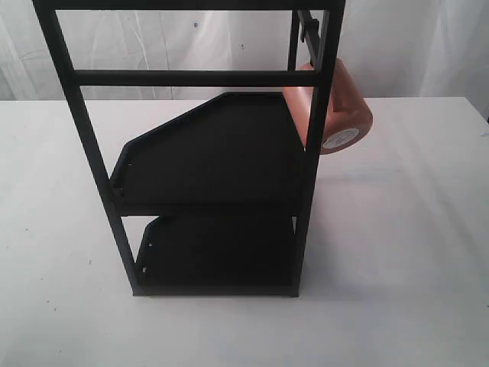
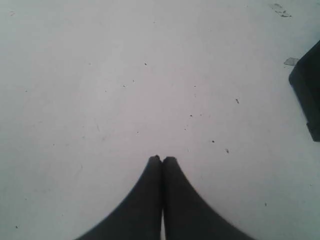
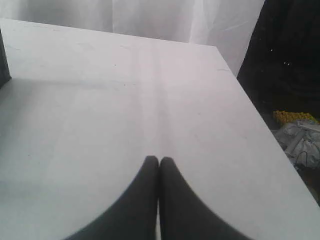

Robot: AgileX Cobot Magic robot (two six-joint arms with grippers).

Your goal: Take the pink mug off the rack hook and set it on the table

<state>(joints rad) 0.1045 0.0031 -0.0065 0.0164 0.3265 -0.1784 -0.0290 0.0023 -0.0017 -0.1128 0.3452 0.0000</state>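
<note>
— How are the fingers held?

— The tips of the left gripper (image 2: 161,159) are seen pressed together, with nothing caught between them. They are held well above the speckled white table (image 2: 100,75), and a black corner of the rack (image 2: 307,90) is seen to one side. The tips of the right gripper (image 3: 159,160) are closed the same way, and are pointed along the table toward a white curtain (image 3: 165,20).

— Can any writing be read?

— A round white sticker (image 1: 341,138) is seen on the base of the pink mug (image 1: 340,103), but its marks are too small to be read.

— And where is the mug placed?

— In the exterior view it is hung, tilted, from the rack hook (image 1: 306,28) at the upper right post, clear of the table and partly hidden behind that post. It is shown in neither wrist view, so its place relative to the fingers cannot be told.
</note>
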